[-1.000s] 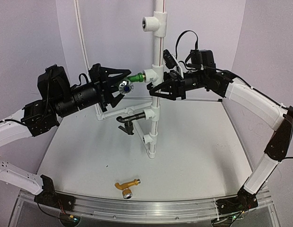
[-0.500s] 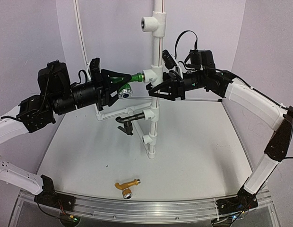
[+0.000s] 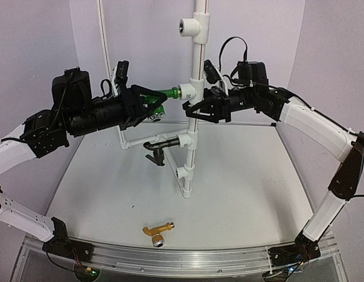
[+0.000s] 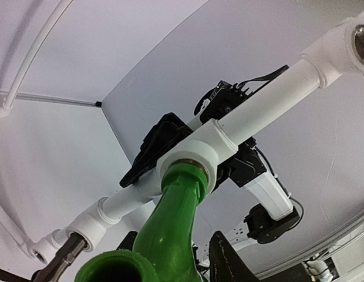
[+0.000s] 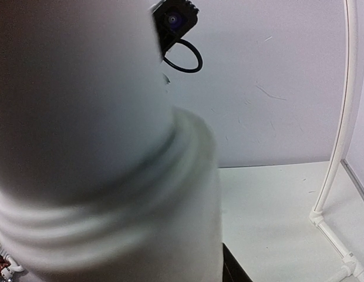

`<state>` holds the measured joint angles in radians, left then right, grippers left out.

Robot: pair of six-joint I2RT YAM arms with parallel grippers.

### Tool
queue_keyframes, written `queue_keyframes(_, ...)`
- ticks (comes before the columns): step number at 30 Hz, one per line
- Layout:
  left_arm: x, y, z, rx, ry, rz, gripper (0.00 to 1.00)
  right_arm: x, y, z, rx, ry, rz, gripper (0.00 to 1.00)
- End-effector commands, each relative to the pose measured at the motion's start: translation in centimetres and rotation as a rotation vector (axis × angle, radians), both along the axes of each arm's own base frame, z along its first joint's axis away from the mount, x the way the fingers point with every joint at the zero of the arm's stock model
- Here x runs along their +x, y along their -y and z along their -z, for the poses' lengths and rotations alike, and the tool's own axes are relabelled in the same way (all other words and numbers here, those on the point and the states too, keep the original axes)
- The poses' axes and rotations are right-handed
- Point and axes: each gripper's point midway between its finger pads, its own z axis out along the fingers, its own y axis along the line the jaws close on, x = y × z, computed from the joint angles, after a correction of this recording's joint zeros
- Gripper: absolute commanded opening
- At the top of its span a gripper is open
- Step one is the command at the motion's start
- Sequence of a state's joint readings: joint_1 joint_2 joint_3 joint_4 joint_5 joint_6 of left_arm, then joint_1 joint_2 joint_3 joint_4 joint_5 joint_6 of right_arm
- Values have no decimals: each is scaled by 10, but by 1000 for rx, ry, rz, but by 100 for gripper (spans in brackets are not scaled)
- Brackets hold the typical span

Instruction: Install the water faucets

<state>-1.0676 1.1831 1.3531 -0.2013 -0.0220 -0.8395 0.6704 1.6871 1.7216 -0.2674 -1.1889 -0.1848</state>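
Note:
A green faucet (image 3: 156, 96) has its threaded end in the middle tee (image 3: 186, 90) of the upright white pipe (image 3: 196, 59). My left gripper (image 3: 151, 103) is shut on it; in the left wrist view the green faucet (image 4: 170, 229) runs from between my fingers (image 4: 229, 261) up into the tee (image 4: 201, 154). My right gripper (image 3: 192, 110) is closed around the pipe just below that tee; the blurred pipe (image 5: 100, 176) fills the right wrist view. A black faucet (image 3: 158, 147) sits in the lower tee. A golden-orange faucet (image 3: 157, 231) lies on the table in front.
The top tee (image 3: 189, 24) has an open socket facing left. A thin white tube frame (image 3: 104, 41) rises behind the left arm and joins the pipe base; it also shows in the right wrist view (image 5: 340, 147). An aluminium rail (image 3: 182, 258) runs along the near edge.

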Motion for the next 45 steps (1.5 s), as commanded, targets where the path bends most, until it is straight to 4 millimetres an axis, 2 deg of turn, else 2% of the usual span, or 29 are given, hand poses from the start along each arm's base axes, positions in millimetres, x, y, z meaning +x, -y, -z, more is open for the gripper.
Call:
queue_keyframes(1,4,-24,-34,124,393,-86,28,-11,3,-10,9,-33,-25,0)
queue_keyframes(5,-1,-29,-34,240,557,-72,33,-11,4,-7,3,-40,-21,0)
queue_keyframes(7,-4,-27,-31,294,606,-46,43,-11,5,-6,3,-40,-20,0)
queue_keyframes(10,-6,-21,-27,375,644,2,65,-10,6,-6,2,-42,-14,0)
queue_keyframes(12,-6,-20,-26,399,641,17,73,-9,6,-6,0,-48,-9,0)
queue_keyframes(18,-17,-31,-18,386,613,39,84,-7,7,-5,-3,-56,-2,0)
queue_keyframes(25,-13,-51,3,339,511,-42,94,-7,7,-5,-4,-68,-6,0)
queue_keyframes(30,-16,-46,22,293,438,-17,95,-7,8,-4,-5,-73,-5,0)
queue_keyframes(39,-5,-29,31,251,397,-25,94,-10,9,-5,-5,-82,-17,0)
queue_keyframes(45,5,-30,34,265,408,-66,92,-12,10,-7,-1,-80,-20,0)
